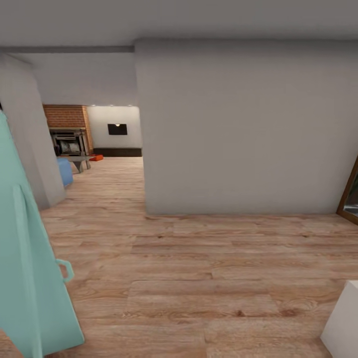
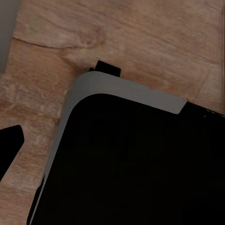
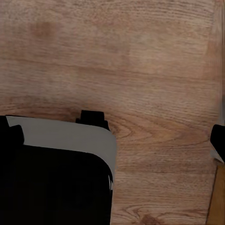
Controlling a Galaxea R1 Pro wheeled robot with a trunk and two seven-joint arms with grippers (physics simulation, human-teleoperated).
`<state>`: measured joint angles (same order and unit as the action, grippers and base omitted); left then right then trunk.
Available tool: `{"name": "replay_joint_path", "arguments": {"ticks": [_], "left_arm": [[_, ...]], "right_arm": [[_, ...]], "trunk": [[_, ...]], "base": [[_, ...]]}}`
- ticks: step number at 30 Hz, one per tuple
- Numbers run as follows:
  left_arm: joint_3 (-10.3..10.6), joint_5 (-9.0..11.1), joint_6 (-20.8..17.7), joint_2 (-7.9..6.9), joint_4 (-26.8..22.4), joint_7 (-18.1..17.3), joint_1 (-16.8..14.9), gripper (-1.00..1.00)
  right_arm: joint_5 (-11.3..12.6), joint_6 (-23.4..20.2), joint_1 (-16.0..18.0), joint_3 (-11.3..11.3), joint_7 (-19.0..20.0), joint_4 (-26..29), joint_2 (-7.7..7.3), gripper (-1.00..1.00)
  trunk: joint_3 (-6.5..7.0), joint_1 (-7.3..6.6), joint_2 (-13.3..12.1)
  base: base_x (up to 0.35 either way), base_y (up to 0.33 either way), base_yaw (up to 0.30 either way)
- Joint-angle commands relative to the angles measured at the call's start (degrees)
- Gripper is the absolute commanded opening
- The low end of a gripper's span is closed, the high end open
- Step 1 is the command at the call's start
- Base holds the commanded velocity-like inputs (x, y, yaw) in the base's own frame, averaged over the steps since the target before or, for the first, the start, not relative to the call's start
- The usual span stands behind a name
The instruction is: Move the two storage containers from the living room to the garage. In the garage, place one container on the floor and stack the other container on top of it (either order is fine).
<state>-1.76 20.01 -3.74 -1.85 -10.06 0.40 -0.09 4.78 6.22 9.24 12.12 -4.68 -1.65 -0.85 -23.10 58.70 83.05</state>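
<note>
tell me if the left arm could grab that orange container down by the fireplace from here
Probably not. The storage container sits on the floor far down the room, near the fireplace, beyond the grey wall. The left wrist view looks down at wood flooring beside the robot's base, so it must drive closer first.

A distant orange container (image 1: pixel 96 157) is showing too small to make out, while the teal object (image 1: pixel 30 258) and white box (image 1: pixel 344 320) are running off-frame.
</note>
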Motion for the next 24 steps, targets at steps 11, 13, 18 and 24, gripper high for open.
{"name": "replay_joint_path", "arguments": {"ticks": [11, 13, 18, 24], "left_arm": [[-0.17, 0.20, -0.33, 0.01, -0.14, 0.04, 0.00, 1.00], [-0.17, 0.20, -0.31, 0.01, -0.14, 0.04, 0.00, 1.00], [-0.17, 0.20, -0.31, 0.01, -0.14, 0.04, 0.00, 1.00], [-0.20, 0.22, -0.31, 0.01, -0.14, 0.04, 0.00, 1.00]], "right_arm": [[0.67, 0.51, 0.07, 0.12, -0.15, -0.11, -0.03, 1.00], [0.31, 0.46, 0.07, 0.39, -0.15, -0.15, 0.09, 1.00], [0.10, 0.25, 0.07, 0.52, -0.15, -0.19, 0.06, 1.00], [0.54, 0.47, 0.07, 0.28, -0.34, -0.18, -0.11, 1.00]], "trunk": [[-0.06, 0.03, 0.03], [-0.06, 0.03, 0.03], [-0.06, 0.03, 0.03], [-0.06, 0.03, 0.03]], "base": [[0.320, 0.000, 0.000], [0.320, 0.000, 0.000], [0.320, 0.000, 0.000], [0.320, 0.000, 0.000]]}}
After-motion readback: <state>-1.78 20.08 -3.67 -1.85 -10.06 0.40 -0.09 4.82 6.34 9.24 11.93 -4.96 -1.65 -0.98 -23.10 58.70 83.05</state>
